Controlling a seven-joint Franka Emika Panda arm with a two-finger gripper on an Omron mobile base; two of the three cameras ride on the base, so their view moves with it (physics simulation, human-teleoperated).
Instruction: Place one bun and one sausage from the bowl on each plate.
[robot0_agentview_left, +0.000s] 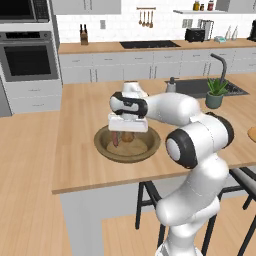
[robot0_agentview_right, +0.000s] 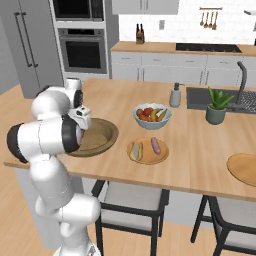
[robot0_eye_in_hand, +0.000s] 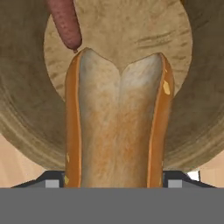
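Two buns (robot0_eye_in_hand: 118, 127), two sausages (robot0_eye_in_hand: 64, 22), two plates (robot0_agentview_right: 148, 159), one wooden bowl (robot0_agentview_left: 102, 145), one fruit bowl (robot0_agentview_right: 151, 121)

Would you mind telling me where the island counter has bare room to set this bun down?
The far plate at the right edge is bare, with open counter between it and the near plate. The near plate already carries a bun and a sausage. Also open around the fruit bowl and wooden bowl.

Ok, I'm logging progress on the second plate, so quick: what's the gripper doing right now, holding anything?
Gripper: closed on a bun, holding it above the wooden bowl, where a sausage lies.
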